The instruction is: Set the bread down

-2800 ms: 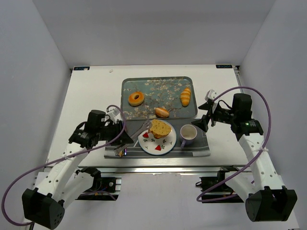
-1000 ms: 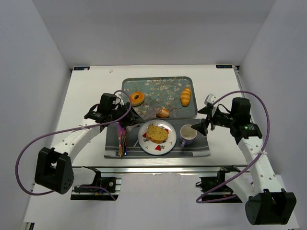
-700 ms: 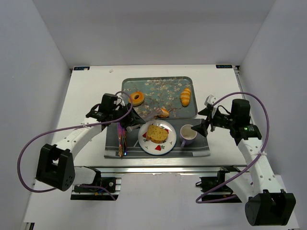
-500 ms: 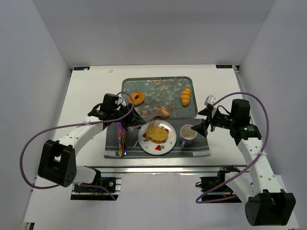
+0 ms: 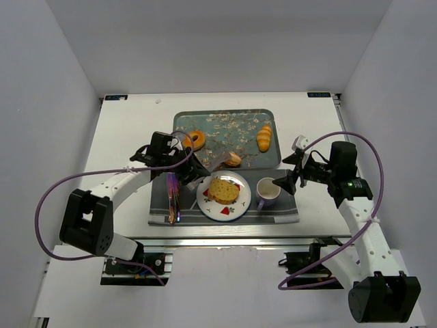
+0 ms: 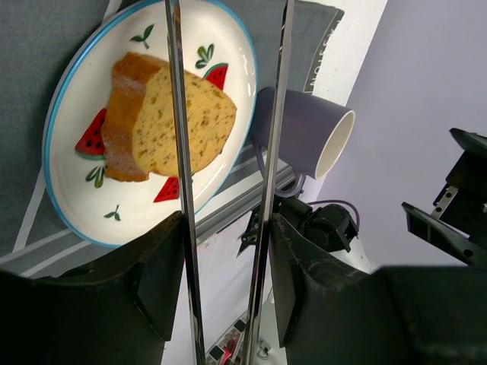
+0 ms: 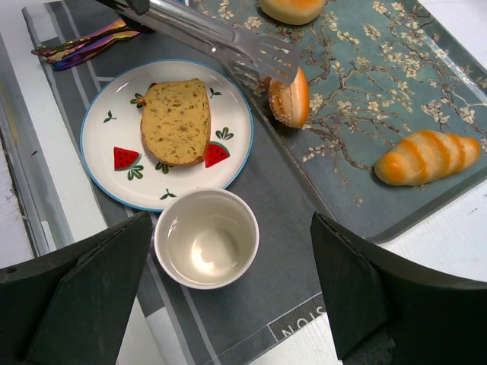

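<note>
The bread (image 5: 224, 189) is a thick yellow slice lying flat on a white plate (image 5: 207, 204) with watermelon prints. It also shows in the wrist views as the bread (image 6: 179, 122) and the bread (image 7: 176, 120). My left gripper (image 5: 183, 173) is half open, holding the handles of metal tongs (image 5: 213, 164), left of the plate. The tongs' arms (image 6: 179, 160) stand apart with nothing between them, and their tips (image 7: 259, 53) hover by a small bun (image 7: 291, 97). My right gripper (image 5: 287, 179) hangs open over a mug (image 7: 207, 238).
A flowered tray (image 5: 225, 123) behind the plate holds a doughnut (image 5: 194, 140), a croissant (image 5: 264, 137) and the small bun (image 5: 233, 160). The purple mug (image 5: 268, 192) and iridescent cutlery (image 5: 172, 198) lie on a grey placemat (image 5: 287, 212).
The slice, earlier held in the tongs over the plate, now lies on it. My left arm has drawn the empty tongs back toward the tray. The right arm has barely moved.
</note>
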